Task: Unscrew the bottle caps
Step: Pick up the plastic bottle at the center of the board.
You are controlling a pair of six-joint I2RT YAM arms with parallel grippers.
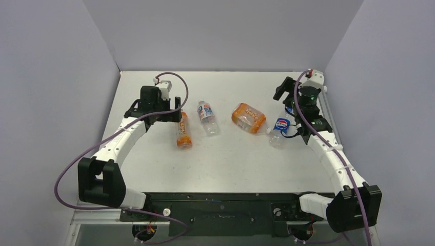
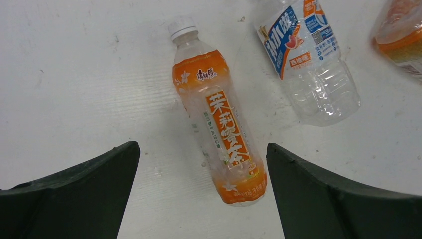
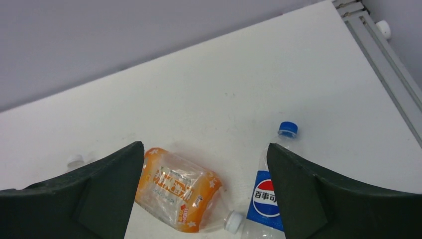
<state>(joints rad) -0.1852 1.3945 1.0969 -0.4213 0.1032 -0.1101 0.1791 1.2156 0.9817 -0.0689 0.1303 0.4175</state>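
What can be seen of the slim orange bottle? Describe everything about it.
The slim orange bottle is clear plastic with an orange label bearing printed characters. Its white cap is on. It lies on its side on the table, cap pointing away from the arm bases, touching only the table. The open left gripper hangs above it, apart.

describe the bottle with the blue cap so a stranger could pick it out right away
On the white table, look toward the right edge. Beside the wide orange bottle lies a clear bottle with a red-white-blue Pepsi label. It alone wears a blue cap; its neighbour's cap is white.
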